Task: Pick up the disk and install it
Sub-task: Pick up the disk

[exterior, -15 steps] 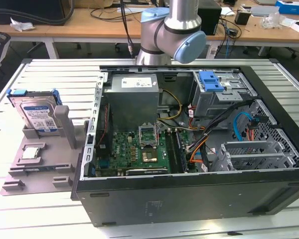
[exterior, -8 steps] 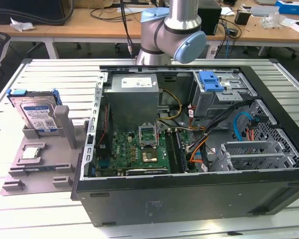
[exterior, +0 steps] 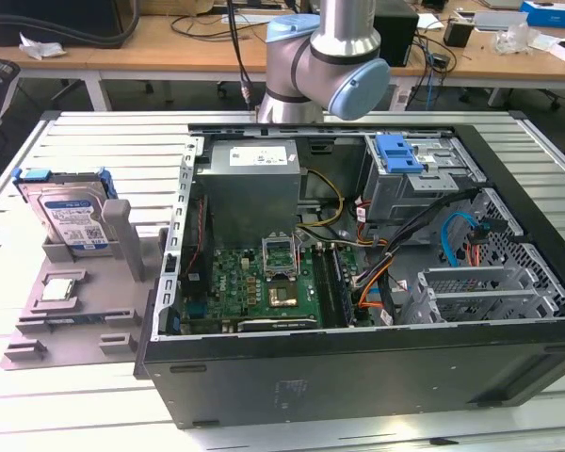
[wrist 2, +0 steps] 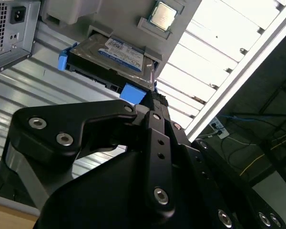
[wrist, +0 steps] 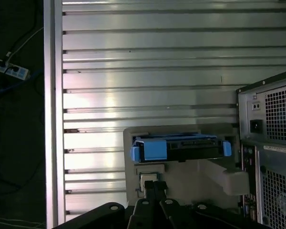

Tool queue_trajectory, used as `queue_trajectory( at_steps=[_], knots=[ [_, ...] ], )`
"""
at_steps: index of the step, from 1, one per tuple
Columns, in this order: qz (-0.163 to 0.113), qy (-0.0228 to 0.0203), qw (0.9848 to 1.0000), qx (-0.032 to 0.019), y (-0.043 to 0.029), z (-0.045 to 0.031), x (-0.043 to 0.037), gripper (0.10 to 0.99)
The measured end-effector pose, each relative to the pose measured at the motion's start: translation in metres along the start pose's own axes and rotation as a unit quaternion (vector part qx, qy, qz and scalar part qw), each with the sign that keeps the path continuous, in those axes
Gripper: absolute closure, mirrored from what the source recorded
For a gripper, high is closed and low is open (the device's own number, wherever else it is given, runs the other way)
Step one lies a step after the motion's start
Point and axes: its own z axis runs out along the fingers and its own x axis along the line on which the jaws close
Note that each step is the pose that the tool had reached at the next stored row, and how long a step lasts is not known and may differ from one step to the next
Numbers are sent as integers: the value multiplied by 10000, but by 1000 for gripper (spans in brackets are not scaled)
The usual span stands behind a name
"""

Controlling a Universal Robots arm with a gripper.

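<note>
Arm (exterior: 325, 56) upright beyond computer case (exterior: 358, 377); disk (exterior: 71, 217) in grey holder (exterior: 75, 315)

The disk (wrist: 181, 149) stood on edge in a grey holder (wrist: 200, 179) on the ribbed metal surface (wrist: 148, 71), its blue bracket facing the camera. What seemed a small square chip (wrist: 145, 177) lay between it and the black tool (wrist: 152, 187). A computer case (wrist: 271, 143) stood just beside the holder.

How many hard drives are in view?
1: the silver hard drive with blue plastic bracket sits in the grey plastic holder, exterior view's left of the black computer case; others may hide inside.
</note>
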Motion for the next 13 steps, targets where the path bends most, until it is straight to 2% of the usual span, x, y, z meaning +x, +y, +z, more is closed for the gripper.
queue_trajectory(
  at_steps=[3, 5, 6, 8, 10, 11, 13],
  knots=[
    [-279, 13, 9996, -6, 0, 0, 0, 980],
    [-546, 24, 9985, -13, 0, 0, 0, 980],
    [-709, 32, 9975, -16, 0, 0, 0, 980],
    [-856, 39, 9963, -20, 0, 0, 0, 980],
    [-1037, 47, 9946, -24, 0, 0, 0, 980],
    [-1315, 59, 9913, -30, 0, 0, 0, 980],
    [-1460, 66, 9893, -34, 0, 0, 0, 980]
  ],
)
